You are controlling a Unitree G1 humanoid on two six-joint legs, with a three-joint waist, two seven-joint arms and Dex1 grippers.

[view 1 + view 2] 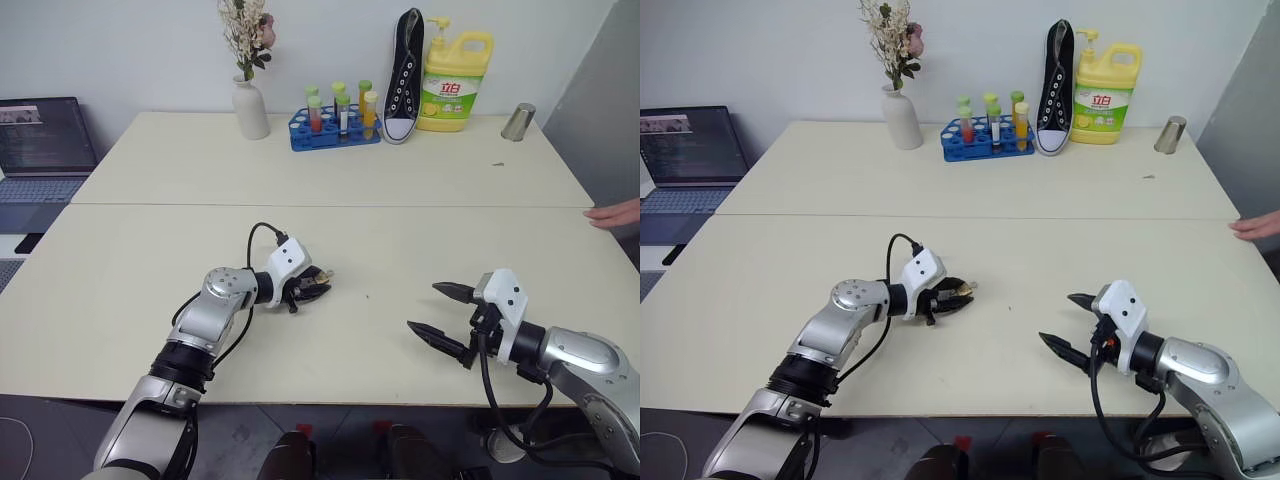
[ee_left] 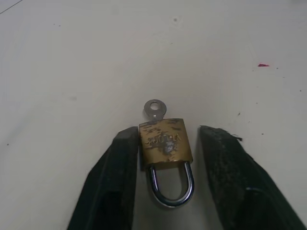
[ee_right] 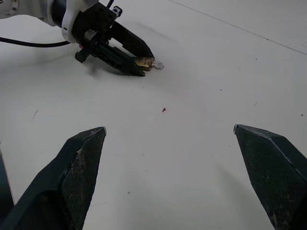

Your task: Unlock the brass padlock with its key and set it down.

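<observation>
On my left, my left gripper (image 1: 312, 287) sits low on the table (image 1: 140, 290), its two black fingers (image 2: 112, 182) straddling the brass padlock (image 2: 164, 141). One finger touches the lock's side; the other stands just clear, so the fingers are narrowed around it, not yet pinching. The padlock lies flat with its shackle (image 2: 171, 187) toward my wrist, and the key (image 2: 154, 109) sticks out of its far end. I judge this the grasping step: next I need a firm squeeze on the body, leaving the key free. My left wrist view shows that gap; the head views cannot. On my right, my right gripper (image 1: 445, 315) hovers spread wide, well apart from the lock, holding nothing.
</observation>
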